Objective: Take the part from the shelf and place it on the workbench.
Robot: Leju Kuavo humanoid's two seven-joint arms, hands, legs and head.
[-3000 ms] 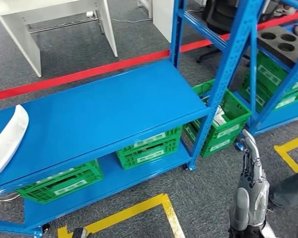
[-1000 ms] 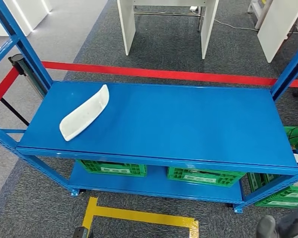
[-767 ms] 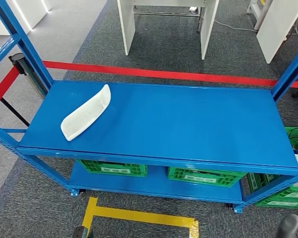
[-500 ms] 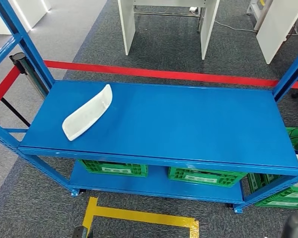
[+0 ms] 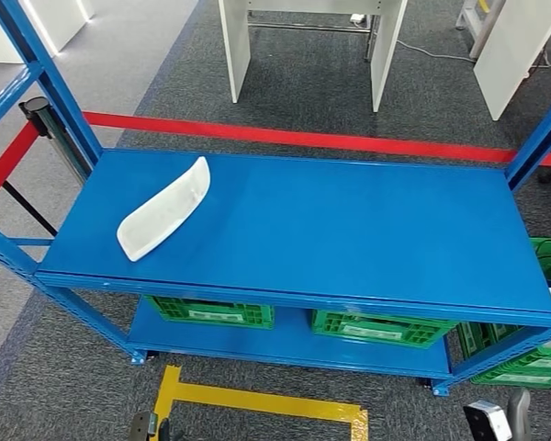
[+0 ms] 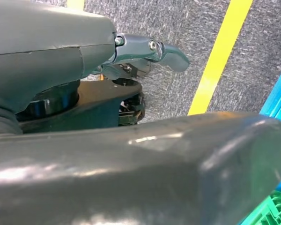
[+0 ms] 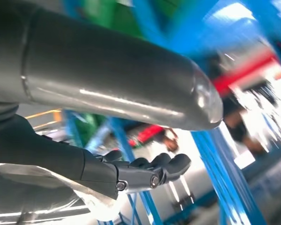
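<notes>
On the blue shelf over grey carpet lies the white part; both hands' state unclear.

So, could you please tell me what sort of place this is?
Probably a warehouse or workshop floor: blue metal shelving, green crates stored underneath, and red and yellow tape lines marking the carpet.

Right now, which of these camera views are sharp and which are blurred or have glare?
Head view: sharp and evenly lit, the white part crisp on the blue shelf. Left wrist view: the left hand up close is soft, with pale reflections; the yellow floor line beyond is clear. Right wrist view: the right hand is fairly sharp, the background streaked with motion blur and washed-out bright patches.
</notes>
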